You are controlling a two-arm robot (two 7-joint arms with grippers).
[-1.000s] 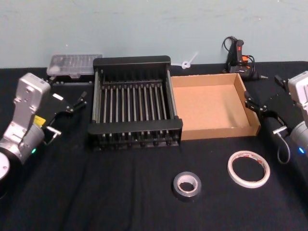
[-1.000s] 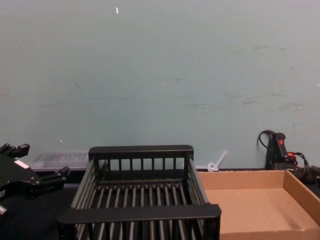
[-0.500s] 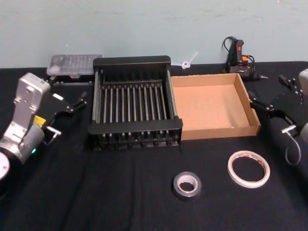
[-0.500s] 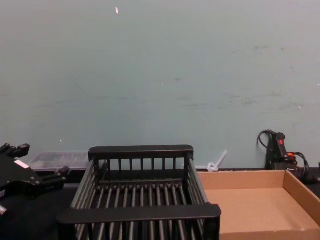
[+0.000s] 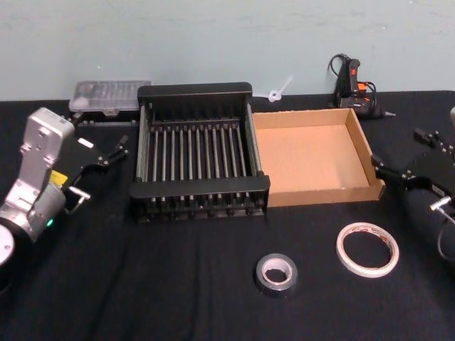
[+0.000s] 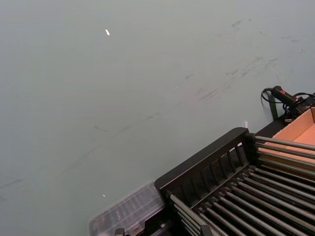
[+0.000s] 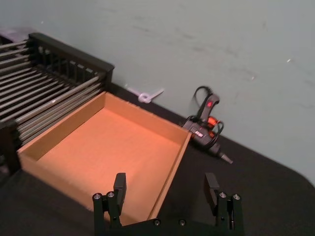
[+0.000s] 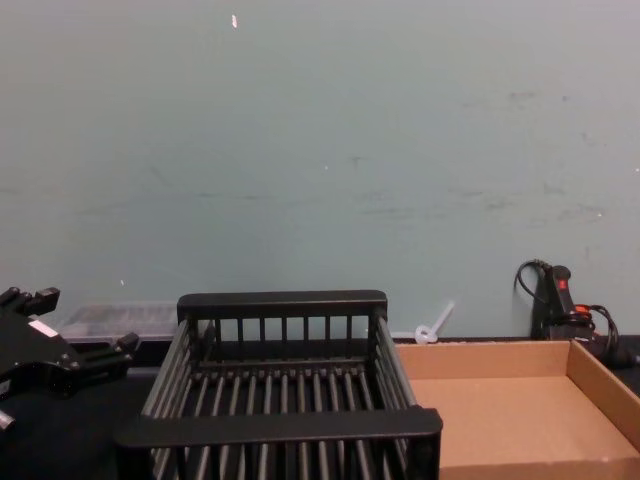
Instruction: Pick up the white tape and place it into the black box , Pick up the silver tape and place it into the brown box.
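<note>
Approach step, nothing grasped. Right gripper (image 7: pixel 165 189), jaws apart, hovers beside brown box (image 5: pixel 362 153). White tape (image 5: pixel 367 249) and silver tape (image 5: pixel 276 273) lie on the table, in front of the boxes. Black box (image 5: pixel 199 188) empty. Left gripper (image 5: pixel 114 151) parked left, jaws apart. Next: descend over white tape.

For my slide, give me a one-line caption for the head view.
White tape and silver tape lie in front of the black box and brown box; both open hands wait at the sides.
</note>
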